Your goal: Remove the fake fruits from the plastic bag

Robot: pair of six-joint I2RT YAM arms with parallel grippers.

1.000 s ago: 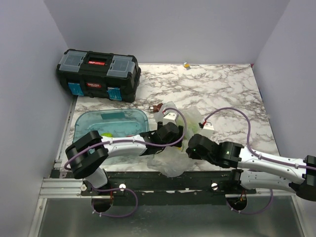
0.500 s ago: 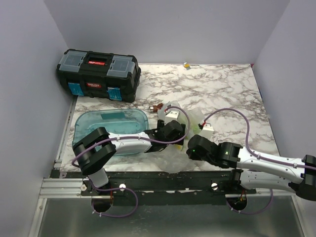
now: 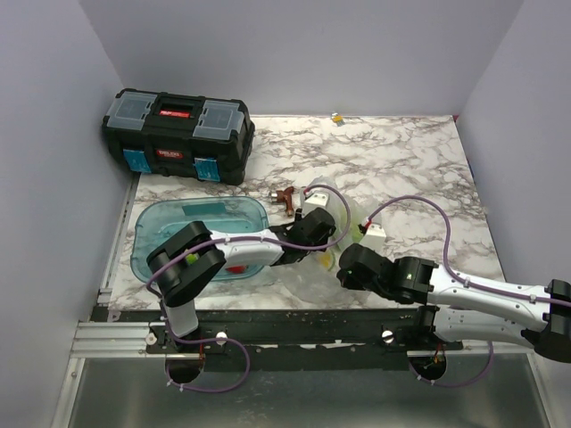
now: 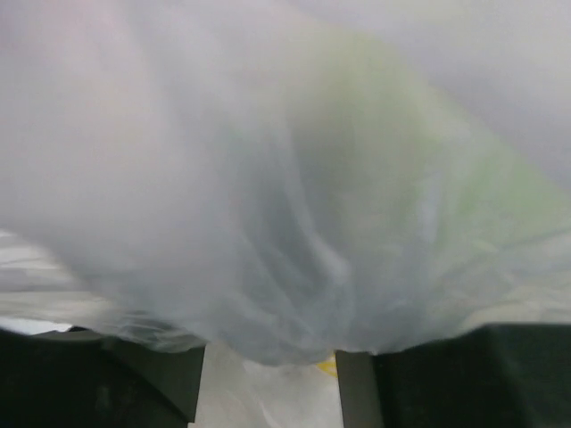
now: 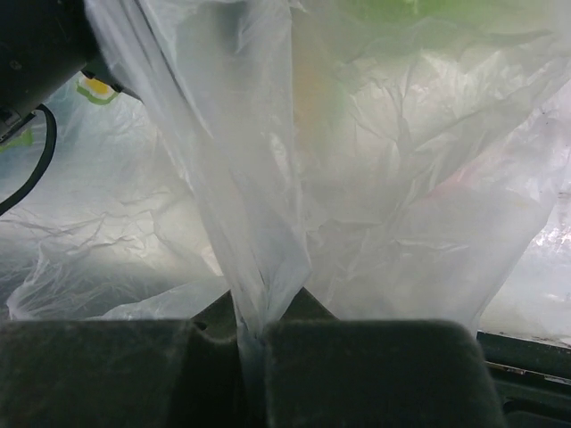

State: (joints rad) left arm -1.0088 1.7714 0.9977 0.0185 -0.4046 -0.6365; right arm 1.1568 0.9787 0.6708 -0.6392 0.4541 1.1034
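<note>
The clear plastic bag [image 3: 343, 214] lies crumpled at the table's middle front. My left gripper [image 3: 323, 239] reaches into it from the left, and its fingertips are hidden by film in the top view. In the left wrist view the bag film [image 4: 268, 178] fills the frame; the jaws have closed partway and stand apart, most likely stopped by a thing held through the film. A blurred green shape [image 4: 428, 152] shows through the film. My right gripper [image 3: 346, 260] is shut on a twisted fold of the bag [image 5: 254, 267]. A green patch [image 5: 419, 9] shows through the film at the top of the right wrist view.
A blue translucent tray [image 3: 169, 223] lies left of the bag, under my left arm. A black toolbox [image 3: 178, 134] stands at the back left. A small brown object [image 3: 285, 194] lies just beyond the bag. A small yellow item [image 3: 336, 117] sits at the far edge.
My left gripper has moved a little farther back, deeper into the bag, and the bag has shifted with it. The right gripper has kept its hold and barely moved.
</note>
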